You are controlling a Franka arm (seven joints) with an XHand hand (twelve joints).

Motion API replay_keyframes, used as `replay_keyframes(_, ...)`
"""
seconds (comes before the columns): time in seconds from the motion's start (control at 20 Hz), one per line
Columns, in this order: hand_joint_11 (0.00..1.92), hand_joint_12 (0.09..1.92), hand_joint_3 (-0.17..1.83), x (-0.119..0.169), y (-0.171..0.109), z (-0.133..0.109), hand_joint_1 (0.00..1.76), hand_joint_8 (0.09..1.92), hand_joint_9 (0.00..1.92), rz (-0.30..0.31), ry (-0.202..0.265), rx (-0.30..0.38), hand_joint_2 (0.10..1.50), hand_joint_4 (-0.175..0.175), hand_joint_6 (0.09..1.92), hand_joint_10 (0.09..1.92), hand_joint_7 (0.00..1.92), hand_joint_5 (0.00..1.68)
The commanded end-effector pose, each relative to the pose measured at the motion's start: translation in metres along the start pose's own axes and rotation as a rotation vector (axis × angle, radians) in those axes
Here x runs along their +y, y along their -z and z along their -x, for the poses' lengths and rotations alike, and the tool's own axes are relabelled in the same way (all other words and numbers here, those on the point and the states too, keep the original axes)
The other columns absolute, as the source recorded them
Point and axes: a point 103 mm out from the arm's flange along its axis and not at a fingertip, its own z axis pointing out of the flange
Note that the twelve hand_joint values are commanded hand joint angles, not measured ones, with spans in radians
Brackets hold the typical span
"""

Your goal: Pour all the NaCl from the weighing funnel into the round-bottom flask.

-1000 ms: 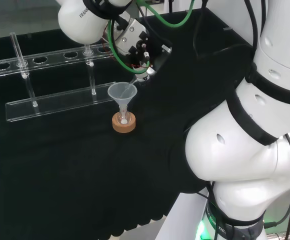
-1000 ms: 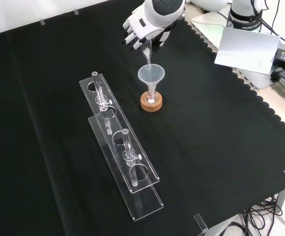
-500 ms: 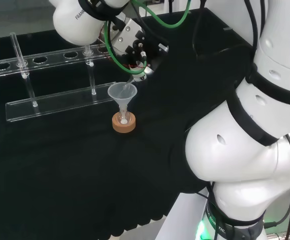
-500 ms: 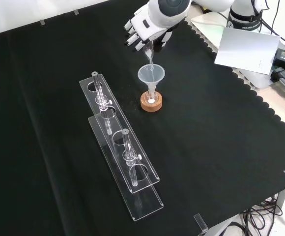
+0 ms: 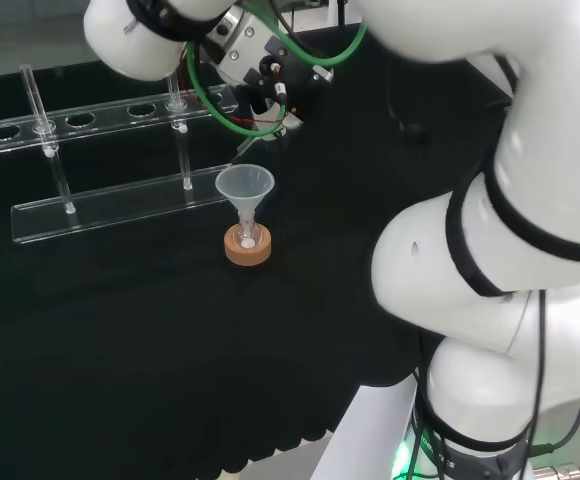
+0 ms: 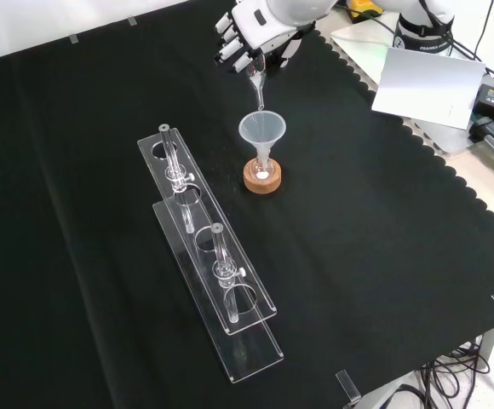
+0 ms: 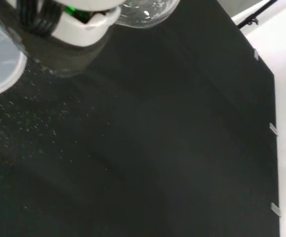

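Front view: the robot hand (image 6: 251, 34), near the worktop's (image 6: 383, 230) far edge, pinches what seems a clear weighing funnel (image 6: 256, 85), spout down above a wide funnel (image 6: 262, 132) seated in the small flask (image 6: 263, 170) on a cork ring (image 6: 262, 181).

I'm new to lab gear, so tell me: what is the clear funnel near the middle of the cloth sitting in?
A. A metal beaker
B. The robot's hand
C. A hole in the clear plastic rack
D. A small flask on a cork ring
D: the funnel has its stem down in a small flask that stands on a cork ring, apart from the rack.
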Motion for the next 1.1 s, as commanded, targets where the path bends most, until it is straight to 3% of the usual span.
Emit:
replay_keyframes(0.05,1.13,0.83,0.54,0.012,-0.036,-0.019,1.11,0.65,1.25,-0.083,0.041,-0.082,0.71,0.175,0.61,0.09,0.78,1.28)
replay_keyframes(0.3,1.13,0.83,0.54,0.009,-0.030,-0.023,1.11,0.65,1.25,-0.036,0.031,-0.087,0.71,0.175,0.61,0.09,0.78,1.28)
replay_keyframes(1.1,1.13,0.82,0.54,0.008,-0.016,-0.024,1.11,0.65,1.25,-0.023,0.041,-0.162,0.71,0.175,0.61,0.09,0.77,1.29)
